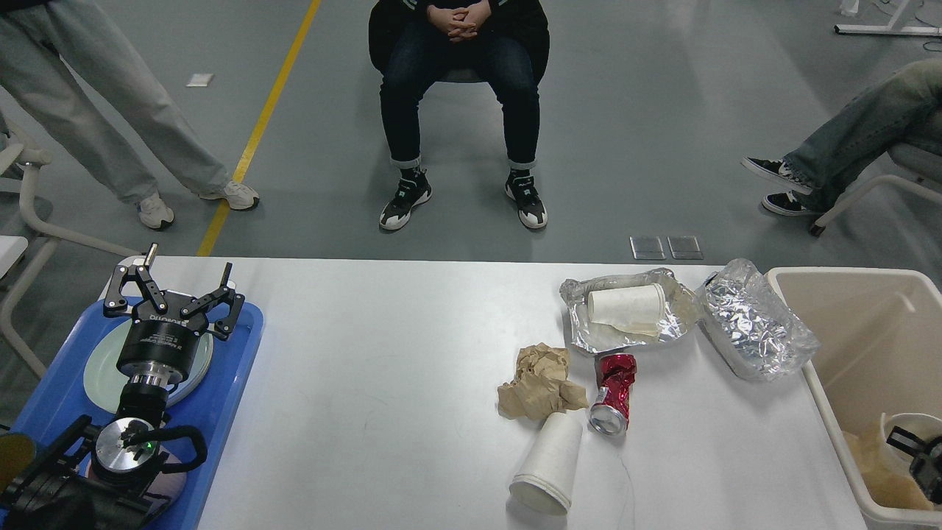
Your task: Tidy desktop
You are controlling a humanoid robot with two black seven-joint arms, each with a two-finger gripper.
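The white desktop (405, 383) carries litter on its right half: a crumpled brown paper (541, 383), a crushed red can (614, 394), a white paper cup (548, 464) on its side, and a foil tray (589, 335) with another white cup (625, 305) lying in it. A crumpled foil container (758, 331) sits by the beige bin (831, 294). My left gripper (173, 291) stands open over the blue tray (221, 397), holding nothing. Only a dark part of my right gripper (914, 453) shows, at the frame's lower right edge, low inside the bin, holding a white cup (909, 427).
Pale plates (99, 368) lie in the blue tray under my left arm. Brown paper (872, 471) lies in the bin. Three people sit or stand beyond the far table edge, and a chair frame (29, 213) is at the far left.
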